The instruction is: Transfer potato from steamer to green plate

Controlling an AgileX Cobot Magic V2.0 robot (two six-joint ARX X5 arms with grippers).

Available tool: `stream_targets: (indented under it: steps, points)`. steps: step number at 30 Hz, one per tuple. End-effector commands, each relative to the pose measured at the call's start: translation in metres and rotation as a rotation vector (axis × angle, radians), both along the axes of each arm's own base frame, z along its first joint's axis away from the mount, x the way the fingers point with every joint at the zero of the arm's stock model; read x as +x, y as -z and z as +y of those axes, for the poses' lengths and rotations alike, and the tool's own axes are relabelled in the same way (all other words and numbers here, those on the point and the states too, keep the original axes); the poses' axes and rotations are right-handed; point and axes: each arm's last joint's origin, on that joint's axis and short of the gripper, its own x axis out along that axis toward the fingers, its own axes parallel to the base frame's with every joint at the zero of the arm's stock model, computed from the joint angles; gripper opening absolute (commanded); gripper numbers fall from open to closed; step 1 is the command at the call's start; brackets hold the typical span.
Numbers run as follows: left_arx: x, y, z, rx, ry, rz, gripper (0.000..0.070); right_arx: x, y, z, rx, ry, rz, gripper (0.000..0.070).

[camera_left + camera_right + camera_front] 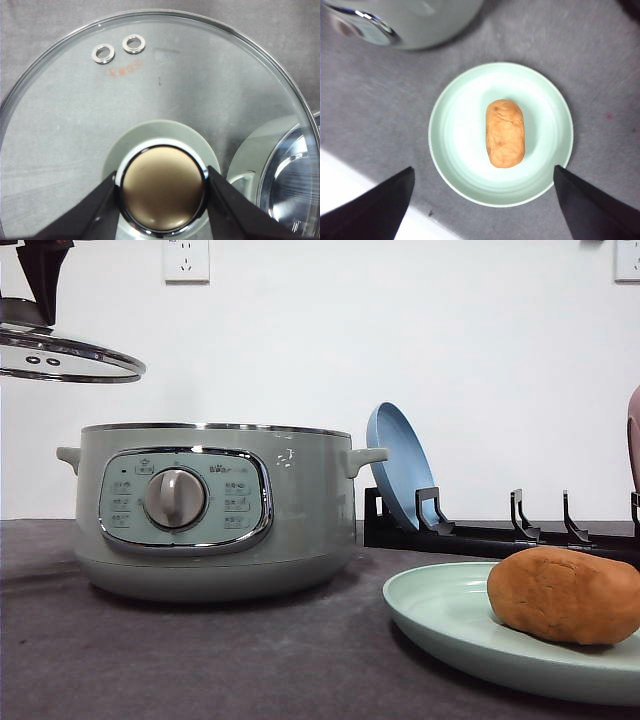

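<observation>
The potato (567,594), an oval orange-brown lump, lies on the green plate (440,615) at the front right of the table. From above, the potato (505,132) rests near the middle of the green plate (455,135). My right gripper (483,169) hangs above it, open and holding nothing. The sage-green steamer (215,510) stands left of the plate with its lid off. My left gripper (162,175) is shut on the knob of the glass lid (150,90). It holds the lid (65,358) in the air, above and to the left of the steamer.
A blue plate (400,465) leans in a black rack (500,535) behind the green plate. The table has a dark grey cloth (200,660), and its pale edge (350,185) lies near the green plate. The steamer's open rim (292,170) is beside the lid.
</observation>
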Motion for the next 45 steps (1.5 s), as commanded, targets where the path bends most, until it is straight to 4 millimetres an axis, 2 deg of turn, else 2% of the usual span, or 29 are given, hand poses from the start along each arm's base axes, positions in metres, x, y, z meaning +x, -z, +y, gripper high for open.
stream_targets:
  steps: [1, 5, 10, 16, 19, 27, 32, 37, 45]
  points:
    - [-0.001, -0.015, 0.0, -0.003, -0.005, -0.077, 0.0, -0.015, -0.011, -0.007, 0.031, -0.005, -0.055, 0.0561]
    - [-0.001, -0.015, 0.0, -0.003, -0.005, -0.077, 0.0, -0.051, -0.018, -0.028, 0.064, 0.018, -0.139, 0.0561]
    - [-0.001, -0.015, 0.0, -0.004, -0.005, -0.076, 0.0, -0.092, -0.016, -0.051, 0.105, 0.04, -0.203, 0.0561]
    - [-0.001, -0.015, 0.0, -0.005, -0.007, -0.075, 0.0, -0.121, -0.014, -0.067, 0.176, 0.052, -0.297, 0.056]
    - [-0.001, -0.015, -0.002, -0.006, -0.003, -0.075, 0.0, -0.127, -0.013, -0.07, 0.188, 0.053, -0.317, 0.0561]
    - [-0.001, -0.015, -0.006, -0.006, 0.008, -0.075, 0.0, -0.128, -0.013, -0.071, 0.191, 0.053, -0.322, 0.0561]
    - [-0.002, -0.014, -0.016, -0.01, 0.038, -0.07, 0.0, -0.128, -0.013, -0.071, 0.192, 0.053, -0.324, 0.056]
    - [-0.004, -0.014, -0.037, -0.059, 0.123, -0.064, 0.0, -0.128, -0.014, -0.07, 0.194, 0.053, -0.327, 0.056]
    - [-0.013, -0.014, -0.086, -0.067, 0.268, -0.058, 0.0, -0.128, -0.014, -0.07, 0.193, 0.054, -0.328, 0.056]
